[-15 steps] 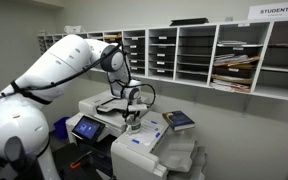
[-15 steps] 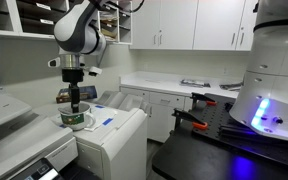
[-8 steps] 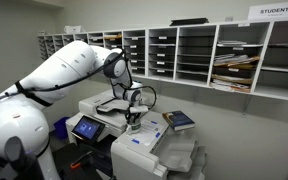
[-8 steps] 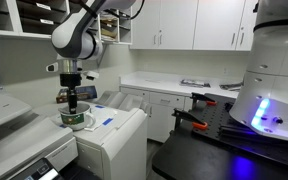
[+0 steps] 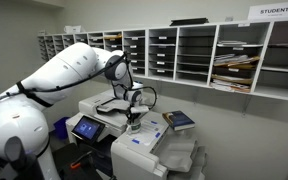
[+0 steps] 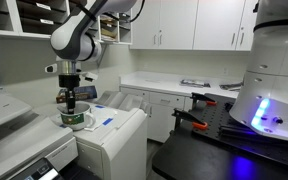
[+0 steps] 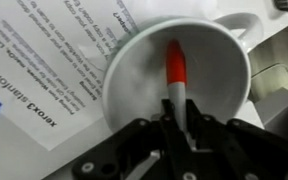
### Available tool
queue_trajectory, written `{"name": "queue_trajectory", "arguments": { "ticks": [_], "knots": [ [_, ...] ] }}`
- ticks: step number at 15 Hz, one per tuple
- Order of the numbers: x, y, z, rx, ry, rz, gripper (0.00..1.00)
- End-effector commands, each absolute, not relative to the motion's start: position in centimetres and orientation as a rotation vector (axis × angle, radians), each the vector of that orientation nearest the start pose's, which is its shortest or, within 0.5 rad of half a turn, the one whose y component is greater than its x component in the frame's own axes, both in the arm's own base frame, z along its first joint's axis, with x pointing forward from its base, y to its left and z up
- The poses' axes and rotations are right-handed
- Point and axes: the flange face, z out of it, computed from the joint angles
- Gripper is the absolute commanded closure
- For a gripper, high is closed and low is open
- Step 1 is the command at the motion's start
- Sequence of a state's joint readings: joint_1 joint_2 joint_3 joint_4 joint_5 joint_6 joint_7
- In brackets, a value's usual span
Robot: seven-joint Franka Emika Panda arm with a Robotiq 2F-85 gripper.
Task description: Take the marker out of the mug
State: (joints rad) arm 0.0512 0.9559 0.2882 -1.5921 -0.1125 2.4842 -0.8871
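Note:
In the wrist view a white round mug [image 7: 134, 70] fills the middle, and a marker [image 7: 175, 70] with a red cap and grey barrel stands inside it. My gripper [image 7: 179, 118] comes in from the bottom edge, its two black fingers shut on the marker's barrel just below the mug's rim. In both exterior views the gripper [image 5: 133, 119] [image 6: 72, 104] points straight down over the mug [image 5: 134, 127] [image 6: 75, 119], which sits on top of the office printer [image 5: 149, 140] [image 6: 109, 130]. The marker is too small to make out there.
A printed sheet [image 7: 54, 70] lies under the mug on the printer top. A dark book [image 5: 179, 121] rests on the printer to one side. Mail shelves [image 5: 199, 55] line the wall behind. A touch screen [image 5: 87, 127] sticks out near the arm.
The fingers have closed on the marker over the last second. The arm has stayed over the mug, dropping only slightly.

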Motion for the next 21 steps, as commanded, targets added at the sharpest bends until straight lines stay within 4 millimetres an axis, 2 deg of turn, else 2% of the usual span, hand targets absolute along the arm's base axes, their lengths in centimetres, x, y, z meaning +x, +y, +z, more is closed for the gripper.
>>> {"name": "queue_trajectory", "arguments": {
  "ticks": [1,4,7,10,12,14,15,21],
  "knots": [
    [64.8,20.0,10.7,-2.376,-1.658,-0.030,0.95],
    [65.5,18.9,13.6,-2.402,-1.528,-0.020,0.95],
    [66.6,17.1,17.1,-2.425,-1.346,0.083,0.95],
    [68.2,15.1,20.1,-2.540,-1.142,0.153,0.95],
    [69.7,13.8,20.8,-2.674,-1.050,0.151,0.95],
    [70.8,12.9,19.8,-2.790,-0.964,0.167,0.95],
    [71.0,12.4,18.7,-2.839,-0.914,0.199,0.95],
    [71.7,10.2,10.5,-3.124,-0.591,0.345,0.95]
  ]
}}
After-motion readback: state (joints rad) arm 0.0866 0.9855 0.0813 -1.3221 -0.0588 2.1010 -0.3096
